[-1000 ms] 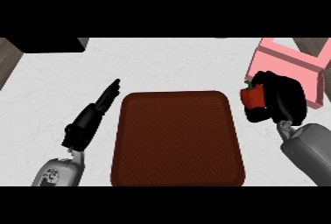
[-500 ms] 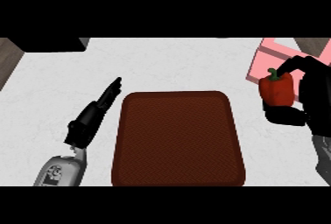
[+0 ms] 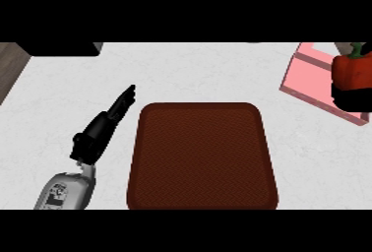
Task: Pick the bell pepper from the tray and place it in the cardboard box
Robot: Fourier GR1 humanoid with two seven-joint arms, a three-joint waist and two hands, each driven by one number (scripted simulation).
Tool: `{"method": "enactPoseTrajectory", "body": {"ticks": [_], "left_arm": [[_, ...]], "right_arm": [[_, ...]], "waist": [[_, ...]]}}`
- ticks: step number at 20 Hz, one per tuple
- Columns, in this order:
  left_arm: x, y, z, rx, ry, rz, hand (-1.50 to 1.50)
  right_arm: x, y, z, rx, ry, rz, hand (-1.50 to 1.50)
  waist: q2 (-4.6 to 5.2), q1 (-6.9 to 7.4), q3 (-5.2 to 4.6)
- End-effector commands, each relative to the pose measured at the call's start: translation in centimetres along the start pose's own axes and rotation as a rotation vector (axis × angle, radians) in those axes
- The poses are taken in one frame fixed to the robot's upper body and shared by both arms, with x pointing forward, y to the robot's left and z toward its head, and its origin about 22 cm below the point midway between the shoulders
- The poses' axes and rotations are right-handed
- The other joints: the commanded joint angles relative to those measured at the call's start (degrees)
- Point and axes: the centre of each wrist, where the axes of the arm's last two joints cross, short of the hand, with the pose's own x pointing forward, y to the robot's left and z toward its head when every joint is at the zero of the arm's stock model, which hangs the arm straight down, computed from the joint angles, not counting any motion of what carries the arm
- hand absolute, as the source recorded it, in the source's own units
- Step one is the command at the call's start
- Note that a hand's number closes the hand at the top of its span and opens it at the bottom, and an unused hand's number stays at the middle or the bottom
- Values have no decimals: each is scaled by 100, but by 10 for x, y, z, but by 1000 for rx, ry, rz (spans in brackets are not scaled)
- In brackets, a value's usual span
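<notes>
The red bell pepper with its green stem (image 3: 352,68) is up at the far right edge of the scene, off the tray and held over the pink cardboard box (image 3: 309,78). The black right hand (image 3: 353,97) sits just under it, fingers curled round the pepper's lower part; most of that hand is cut off by the right edge. The box lies on the counter's far right, its pink wall and floor showing to the left of and below the pepper.

The dark brown rectangular tray with rounded corners (image 3: 202,155) lies in the middle, nearer than the box and well apart from it. Just left of the tray, the black left hand (image 3: 102,130) lies over the white marbled counter (image 3: 196,71), fingers straight and together, pointing far.
</notes>
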Motion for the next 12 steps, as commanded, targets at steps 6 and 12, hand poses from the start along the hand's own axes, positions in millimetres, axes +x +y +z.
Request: {"method": "enactPoseTrajectory", "body": {"ticks": [6,12], "left_arm": [[-4,-5,-1,-15,-5,8,0],[-6,8,5,-32,0,-3,0]], "right_arm": [[-25,12,-60,15,57,-27,150],[-35,-3,-114,-18,105,-45,150]], "waist": [[17,47,0],[32,113,0]]}}
